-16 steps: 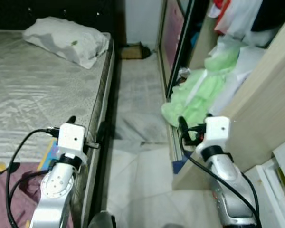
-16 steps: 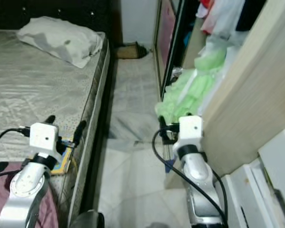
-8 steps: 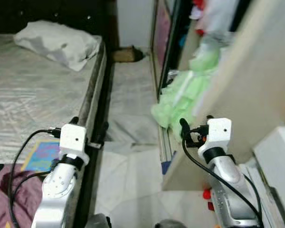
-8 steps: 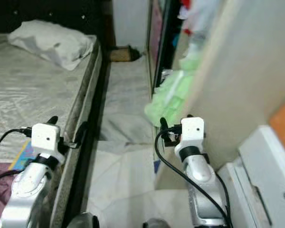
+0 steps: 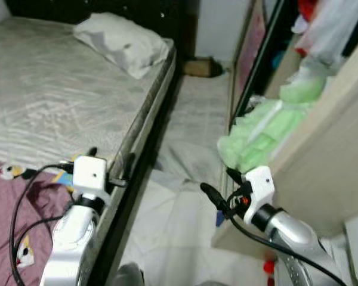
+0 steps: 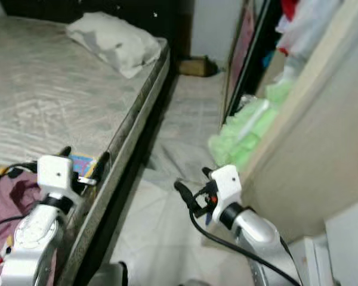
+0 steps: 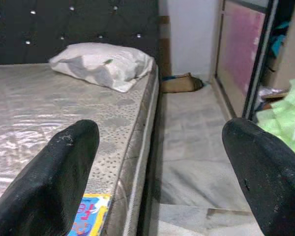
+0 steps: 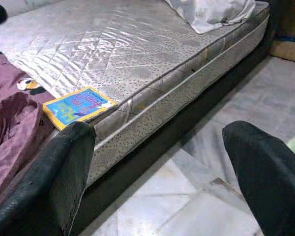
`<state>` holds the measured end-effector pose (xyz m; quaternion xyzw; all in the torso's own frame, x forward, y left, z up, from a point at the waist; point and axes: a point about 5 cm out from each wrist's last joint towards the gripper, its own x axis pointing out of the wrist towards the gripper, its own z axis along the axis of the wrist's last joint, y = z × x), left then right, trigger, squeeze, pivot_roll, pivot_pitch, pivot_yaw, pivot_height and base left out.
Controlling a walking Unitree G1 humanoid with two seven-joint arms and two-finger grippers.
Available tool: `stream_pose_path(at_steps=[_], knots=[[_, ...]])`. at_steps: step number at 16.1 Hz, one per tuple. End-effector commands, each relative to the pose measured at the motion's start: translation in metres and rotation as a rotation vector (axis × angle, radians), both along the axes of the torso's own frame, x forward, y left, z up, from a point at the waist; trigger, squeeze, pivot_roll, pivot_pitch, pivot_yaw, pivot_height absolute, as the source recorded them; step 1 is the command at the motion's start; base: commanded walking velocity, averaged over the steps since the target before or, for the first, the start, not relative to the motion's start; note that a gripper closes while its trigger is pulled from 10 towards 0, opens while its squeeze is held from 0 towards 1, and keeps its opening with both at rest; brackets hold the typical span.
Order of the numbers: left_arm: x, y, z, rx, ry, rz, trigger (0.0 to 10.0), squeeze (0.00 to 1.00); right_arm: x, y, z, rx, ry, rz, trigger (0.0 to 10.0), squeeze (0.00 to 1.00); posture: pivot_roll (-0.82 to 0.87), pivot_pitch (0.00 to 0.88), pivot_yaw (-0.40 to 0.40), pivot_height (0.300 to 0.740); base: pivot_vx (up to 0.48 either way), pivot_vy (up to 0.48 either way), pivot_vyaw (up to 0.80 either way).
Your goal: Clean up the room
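My right gripper (image 8: pixel 152 162) has its jaws wide apart and empty; the blue book (image 8: pixel 78 106) lies at ten o'clock from them on the mattress (image 8: pixel 137 54) edge, long axis probably along it. My left gripper (image 7: pixel 157 162), equally spread and empty, hangs closer, with the book's corner just below it.

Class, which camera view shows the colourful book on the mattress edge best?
The right wrist view: the book lies whole and unobstructed there. The left wrist view shows one corner; in the right eye view the left arm partly hides it.
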<state>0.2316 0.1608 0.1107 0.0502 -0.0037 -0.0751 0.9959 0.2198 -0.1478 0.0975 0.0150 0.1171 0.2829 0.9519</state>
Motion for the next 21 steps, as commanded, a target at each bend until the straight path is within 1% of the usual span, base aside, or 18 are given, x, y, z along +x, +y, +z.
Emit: stream_pose_path(at_steps=[1, 2, 4, 5, 6, 7, 8, 10, 11, 12, 14, 16, 19, 21], knots=[[0.001, -0.006, 0.002, -0.008, -0.011, -0.021, 10.0, 0.0, 0.004, -0.002, 0.003, -0.005, -0.007, -0.011, 10.0, 0.0, -0.03, 0.083, -0.061, 0.74, 0.0, 0.0, 0.8], [0.001, -0.007, 0.003, -0.017, -0.015, -0.024, 10.0, 0.0, 0.007, -0.002, 0.004, -0.006, -0.021, -0.018, 10.0, 0.0, -0.03, 0.083, -0.061, 0.74, 0.0, 0.0, 0.8], [0.002, -0.005, 0.004, -0.017, -0.02, -0.01, 10.0, 0.0, 0.022, -0.003, 0.013, 0.006, -0.091, -0.118, 10.0, 0.0, -0.03, 0.083, -0.055, 0.74, 0.0, 0.0, 0.8], [0.002, -0.005, 0.004, -0.017, -0.019, -0.006, 10.0, 0.0, 0.025, -0.002, 0.015, 0.01, -0.102, -0.132, 10.0, 0.0, -0.03, 0.083, -0.054, 0.74, 0.0, 0.0, 0.8], [0.003, -0.004, 0.004, -0.015, -0.016, 0.001, 10.0, 0.0, 0.034, 0.0, 0.02, 0.011, -0.134, -0.165, 10.0, 0.0, -0.02, 0.082, -0.056, 0.74, 0.0, 0.0, 0.8], [0.004, -0.006, 0.006, 0.005, -0.022, -0.007, 10.0, 0.0, 0.041, 0.0, 0.024, 0.023, -0.157, -0.204, 10.0, 0.0, -0.02, 0.082, -0.056, 0.74, 0.0, 0.0, 0.8], [0.007, -0.004, 0.008, 0.023, -0.033, 0.009, 10.0, 0.0, 0.047, 0.002, 0.028, 0.028, -0.184, -0.233, 10.0, 0.0, -0.01, 0.08, -0.063, 0.74, 0.0, 0.0, 0.8], [0.01, -0.002, 0.009, 0.03, -0.038, -0.004, 10.0, 0.0, 0.054, 0.005, 0.031, 0.031, -0.206, -0.273, 10.0, 0.0, 0.0, 0.078, -0.06, 0.74, 0.0, 0.0, 0.8], [0.009, 0.0, 0.007, 0.055, -0.039, 0.007, 10.0, 0.0, 0.056, 0.005, 0.031, 0.039, -0.216, -0.305, 10.0, 0.0, 0.0, 0.075, -0.055, 0.74, 0.0, 0.0, 0.8], [0.007, -0.001, 0.005, 0.054, -0.032, 0.016, 10.0, 0.0, 0.057, 0.007, 0.031, 0.041, -0.221, -0.313, 10.0, 0.0, 0.0, 0.075, -0.055, 0.74, 0.0, 0.0, 0.8], [0.006, -0.003, 0.002, 0.042, -0.022, 0.019, 10.0, 0.0, 0.058, 0.007, 0.031, 0.037, -0.231, -0.344, 10.0, 0.0, 0.0, 0.07, -0.053, 0.74, 0.0, 0.0, 0.8], [0.008, -0.006, 0.002, 0.024, -0.028, 0.015, 10.0, 0.0, 0.059, 0.005, 0.03, 0.027, -0.242, -0.386, 10.0, 0.0, 0.0, 0.07, -0.053, 0.74, 0.0, 0.0, 0.8], [0.01, -0.007, 0.004, 0.009, -0.047, 0.01, 10.0, 0.0, 0.06, 0.002, 0.028, 0.021, -0.243, -0.405, 10.0, 0.0, -0.01, 0.061, -0.052, 0.74, 0.0, 0.0, 0.8], [0.01, -0.007, 0.004, 0.004, -0.038, 0.005, 10.0, 0.0, 0.061, 0.001, 0.029, 0.023, -0.245, -0.41, 10.0, 0.0, -0.01, 0.061, -0.053, 0.74, 0.0, 0.0, 0.8]])
